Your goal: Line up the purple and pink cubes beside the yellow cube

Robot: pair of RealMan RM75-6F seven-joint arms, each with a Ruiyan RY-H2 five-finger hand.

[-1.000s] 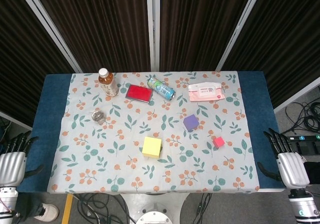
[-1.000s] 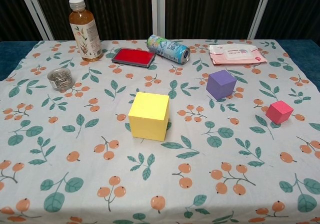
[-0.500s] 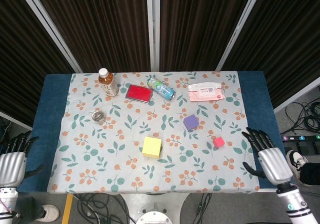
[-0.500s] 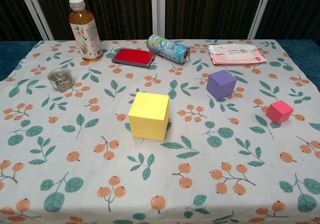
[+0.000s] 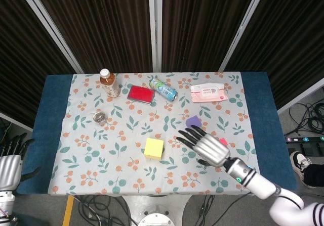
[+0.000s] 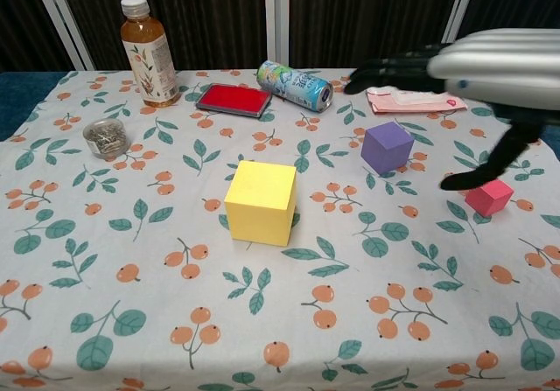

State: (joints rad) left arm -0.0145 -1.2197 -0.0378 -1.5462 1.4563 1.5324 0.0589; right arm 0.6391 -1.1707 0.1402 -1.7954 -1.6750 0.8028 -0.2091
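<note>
The yellow cube (image 5: 154, 148) (image 6: 260, 202) sits near the table's middle. The purple cube (image 6: 387, 146) stands to its right and further back; in the head view only its top (image 5: 192, 120) shows above my right hand. The small pink cube (image 6: 488, 195) lies further right, and in the head view a sliver of it (image 5: 223, 141) shows beside the hand. My right hand (image 5: 205, 145) (image 6: 477, 63) hovers open, fingers spread, above and between the purple and pink cubes, holding nothing. My left hand (image 5: 11, 160) rests open off the table's left edge.
Along the back stand a tea bottle (image 6: 148, 52), a red flat case (image 6: 233, 99), a lying can (image 6: 296, 85) and a wipes pack (image 6: 409, 94). A small jar of clips (image 6: 106, 137) sits at the left. The floral cloth (image 6: 131, 321) covers the table.
My right hand has swung in from the table's right edge to above the purple and pink cubes. The cubes and my left hand have not moved.
</note>
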